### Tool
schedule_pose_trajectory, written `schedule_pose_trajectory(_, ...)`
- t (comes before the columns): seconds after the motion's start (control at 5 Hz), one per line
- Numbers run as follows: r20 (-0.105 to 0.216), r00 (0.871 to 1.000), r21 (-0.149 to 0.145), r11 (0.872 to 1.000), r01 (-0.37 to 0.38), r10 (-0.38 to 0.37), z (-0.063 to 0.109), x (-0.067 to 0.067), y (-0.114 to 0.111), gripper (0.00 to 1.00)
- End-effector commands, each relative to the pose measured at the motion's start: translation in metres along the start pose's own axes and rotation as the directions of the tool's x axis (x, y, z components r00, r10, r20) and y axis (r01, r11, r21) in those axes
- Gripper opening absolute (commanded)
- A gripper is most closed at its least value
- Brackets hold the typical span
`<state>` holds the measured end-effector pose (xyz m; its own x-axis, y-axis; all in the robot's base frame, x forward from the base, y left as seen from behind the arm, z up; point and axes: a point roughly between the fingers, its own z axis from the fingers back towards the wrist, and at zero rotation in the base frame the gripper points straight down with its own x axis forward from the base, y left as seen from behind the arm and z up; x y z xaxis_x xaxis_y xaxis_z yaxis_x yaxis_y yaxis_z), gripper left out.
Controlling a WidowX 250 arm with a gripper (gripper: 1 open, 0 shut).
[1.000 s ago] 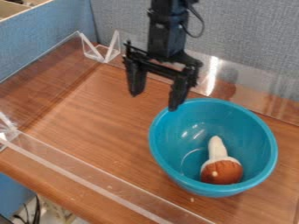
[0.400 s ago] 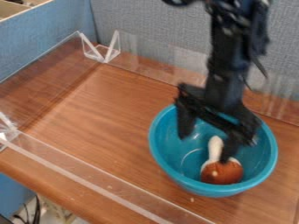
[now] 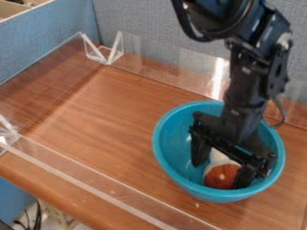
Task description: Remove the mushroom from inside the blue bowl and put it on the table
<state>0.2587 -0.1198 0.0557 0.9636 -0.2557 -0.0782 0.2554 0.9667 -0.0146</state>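
Note:
The blue bowl (image 3: 175, 149) stands on the table (image 3: 96, 117) at the right front. Inside it lies the mushroom (image 3: 222, 177), its reddish-brown cap toward the front and its cream stem mostly hidden behind the gripper. My gripper (image 3: 227, 162) points straight down into the bowl, open, with one black finger (image 3: 196, 149) left of the mushroom and the other at its right. Nothing is held between them.
Low clear acrylic walls (image 3: 54, 160) edge the table at the front and left, with a clear bracket (image 3: 106, 49) at the back left corner. A blue partition stands behind. Bare wood lies left of the bowl.
The arm has swung from behind the bowl to the right and down, so the open gripper now sits inside the bowl astride the mushroom. The mushroom and bowl have not moved.

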Motion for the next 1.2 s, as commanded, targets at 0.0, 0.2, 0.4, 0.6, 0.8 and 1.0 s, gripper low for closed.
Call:
schedule_pose_trajectory(0.0, 0.044, 0.999, 0.008, 1.000, 0.009, -0.009, 0.006, 0.004, -0.002, 1.00)
schedule_pose_trajectory(0.2, 0.050, 0.999, 0.015, 1.000, 0.005, -0.006, 0.002, 0.005, -0.001, 0.00)
schedule_pose_trajectory(0.4, 0.056, 0.998, 0.019, 1.000, 0.004, -0.005, 0.004, 0.004, -0.001, 0.00)
schedule_pose_trajectory(0.6, 0.070, 0.998, 0.020, 1.000, -0.001, 0.000, 0.013, 0.001, 0.000, 0.00)
schedule_pose_trajectory(0.8, 0.084, 0.996, 0.021, 1.000, -0.006, 0.004, 0.022, -0.002, 0.000, 0.00)
schedule_pose_trajectory(1.0, 0.103, 0.995, 0.022, 1.000, -0.008, 0.006, 0.032, -0.004, 0.000, 0.00)
